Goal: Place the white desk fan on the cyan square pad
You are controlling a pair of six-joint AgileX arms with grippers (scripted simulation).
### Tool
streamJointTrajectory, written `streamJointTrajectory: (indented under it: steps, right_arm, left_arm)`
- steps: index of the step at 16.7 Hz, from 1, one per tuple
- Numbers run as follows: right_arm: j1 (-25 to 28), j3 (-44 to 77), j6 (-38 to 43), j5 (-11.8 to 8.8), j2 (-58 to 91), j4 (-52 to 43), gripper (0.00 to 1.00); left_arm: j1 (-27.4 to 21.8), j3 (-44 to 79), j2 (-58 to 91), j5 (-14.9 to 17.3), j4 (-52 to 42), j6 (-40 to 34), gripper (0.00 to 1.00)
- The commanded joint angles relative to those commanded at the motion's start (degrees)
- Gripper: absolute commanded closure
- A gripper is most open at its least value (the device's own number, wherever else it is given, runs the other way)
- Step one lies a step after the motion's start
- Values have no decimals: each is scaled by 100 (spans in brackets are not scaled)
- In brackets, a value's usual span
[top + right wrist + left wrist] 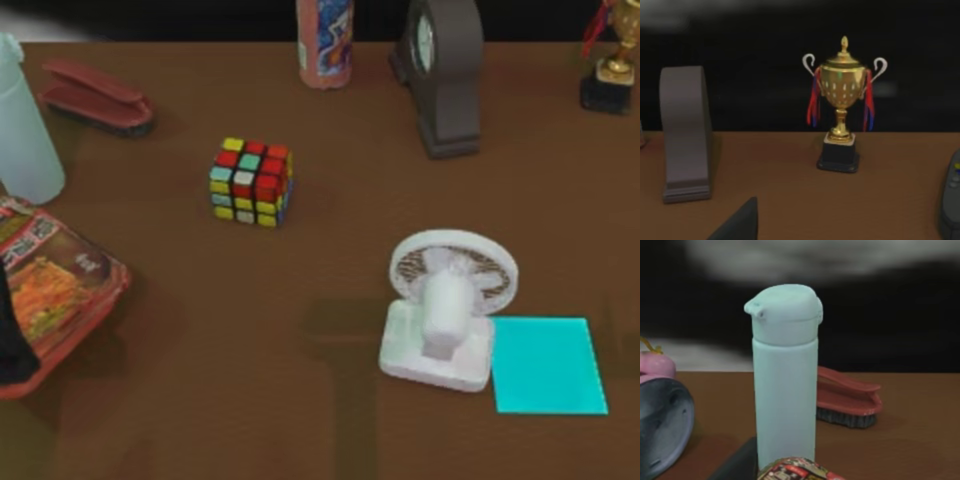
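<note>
Top view puts the white desk fan (445,312) upright on the counter (200,400), toward the right and near the front edge, its round grilled head facing the far side and its squarish base flat on the wood. The cyan square pad (548,365) lies flat just to the right of that base, its left edge touching or almost touching it; the fan is not on the pad.

Farther left and back sits a puzzle cube (251,182), well apart from the fan. A pale bottle (24,130) stands at the far left with a red brush (97,96) beside it, and a red food pack (55,285) lies at the left edge. Along the back stand a printed can (325,40), a grey mantel clock (440,75) and a gold trophy (610,65) in the right corner.

Only a tip of my left fingers shows from above, at the left edge, so both arms are off at the sides. My left wrist view faces the bottle and brush, my right wrist view the trophy and clock. Each shows only a dark tip at its edge, so I cannot tell whether either set of fingers is spread or pressed together.
</note>
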Motion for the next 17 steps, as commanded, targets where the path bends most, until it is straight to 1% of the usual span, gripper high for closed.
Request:
streamJointTrajectory:
  steps: [4, 7, 11, 17]
  right_arm:
    - [76, 171, -87, -11, 175, -166, 0]
    - [335, 875, -404, -26, 893, -785, 0]
    - [858, 2503, -1060, -21, 2606, -2089, 0]
    - [1840, 5720, -2281, -3, 6007, -4513, 0]
  left_arm:
    - [0, 0, 0, 0, 0, 0, 0]
    - [0, 0, 0, 0, 0, 0, 0]
    - [0, 0, 0, 0, 0, 0, 0]
    - [0, 0, 0, 0, 0, 0, 0]
